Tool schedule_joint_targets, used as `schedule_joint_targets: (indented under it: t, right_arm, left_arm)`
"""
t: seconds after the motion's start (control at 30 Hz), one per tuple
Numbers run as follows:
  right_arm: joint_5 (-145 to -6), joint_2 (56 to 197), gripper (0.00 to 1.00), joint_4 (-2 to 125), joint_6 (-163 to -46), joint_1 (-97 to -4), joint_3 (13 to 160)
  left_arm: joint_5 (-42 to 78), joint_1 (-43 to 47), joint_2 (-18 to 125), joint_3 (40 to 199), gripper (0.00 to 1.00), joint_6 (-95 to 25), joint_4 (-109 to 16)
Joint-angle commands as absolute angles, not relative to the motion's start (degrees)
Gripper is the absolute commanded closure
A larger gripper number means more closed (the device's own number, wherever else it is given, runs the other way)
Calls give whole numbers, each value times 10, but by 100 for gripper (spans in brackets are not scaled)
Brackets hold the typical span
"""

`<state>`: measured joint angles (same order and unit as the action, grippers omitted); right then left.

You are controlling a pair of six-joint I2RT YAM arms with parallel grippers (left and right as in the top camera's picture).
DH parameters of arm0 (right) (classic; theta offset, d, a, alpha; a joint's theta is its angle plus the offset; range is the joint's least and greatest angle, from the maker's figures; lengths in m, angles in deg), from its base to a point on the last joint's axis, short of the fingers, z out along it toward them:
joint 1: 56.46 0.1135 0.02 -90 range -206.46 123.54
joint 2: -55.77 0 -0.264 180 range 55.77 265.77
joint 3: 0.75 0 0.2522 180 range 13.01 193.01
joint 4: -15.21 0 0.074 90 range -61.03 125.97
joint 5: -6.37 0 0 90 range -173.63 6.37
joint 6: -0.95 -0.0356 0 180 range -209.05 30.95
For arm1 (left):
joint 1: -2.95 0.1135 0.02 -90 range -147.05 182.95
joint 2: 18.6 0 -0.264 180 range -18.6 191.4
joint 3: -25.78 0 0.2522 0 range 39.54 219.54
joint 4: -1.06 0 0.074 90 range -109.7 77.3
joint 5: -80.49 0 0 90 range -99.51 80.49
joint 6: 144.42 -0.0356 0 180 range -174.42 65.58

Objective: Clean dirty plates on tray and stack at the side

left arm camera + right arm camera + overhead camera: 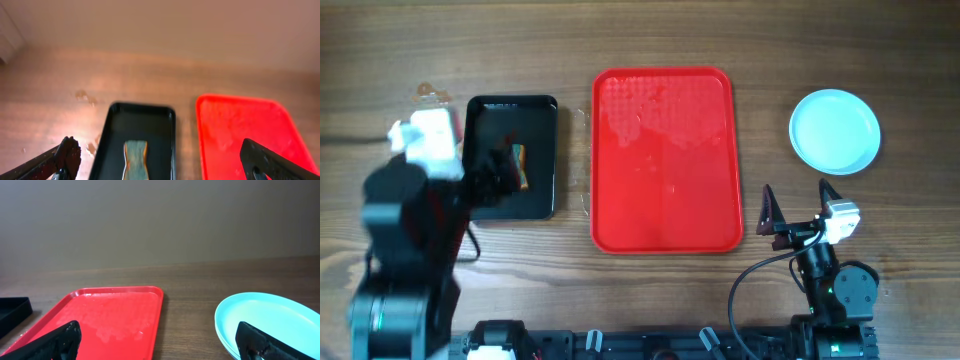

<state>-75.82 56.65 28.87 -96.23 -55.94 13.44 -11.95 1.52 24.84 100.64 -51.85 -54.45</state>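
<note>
Brown wood-grain surface is seen from overhead, with the tray laid at its middle, long side running away from the robot, and a pale wet film spread over its far half. The plates are stacked on the surface to the right of the tray, well apart from it. A black tray is set to the left, just beside the red one, and a small multicoloured object is lying in it. The left arm is reached over the black tray's left part. The right hand is held near the tray's near right corner, its fingers spread wide with nothing between them. From the left wrist, the left hand is shown open and empty above the black tray, and a blurred bluish strip is seen in that tray; the red tray is seen to the right, and stains are marked on the wood beyond. From the right wrist, the wet tray is seen on the left and the stacked plates on the right, more than one rim showing at the near edge; their number cannot be told.
</note>
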Motion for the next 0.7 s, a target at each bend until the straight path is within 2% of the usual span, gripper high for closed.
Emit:
schedule_joint_targets:
  t: [0.0, 0.4, 0.67]
  right_arm:
    - [-766, 564, 0, 284, -952, -557, 133]
    - [-766, 564, 0, 284, -952, -557, 133]
    - [-766, 564, 0, 284, -952, -557, 133]
  left_arm:
    - [-115, 21, 172, 982, 0, -522, -540]
    - [-117, 22, -86, 631, 0, -400, -294]
    - [-132, 22, -184, 512, 0, -385, -216]
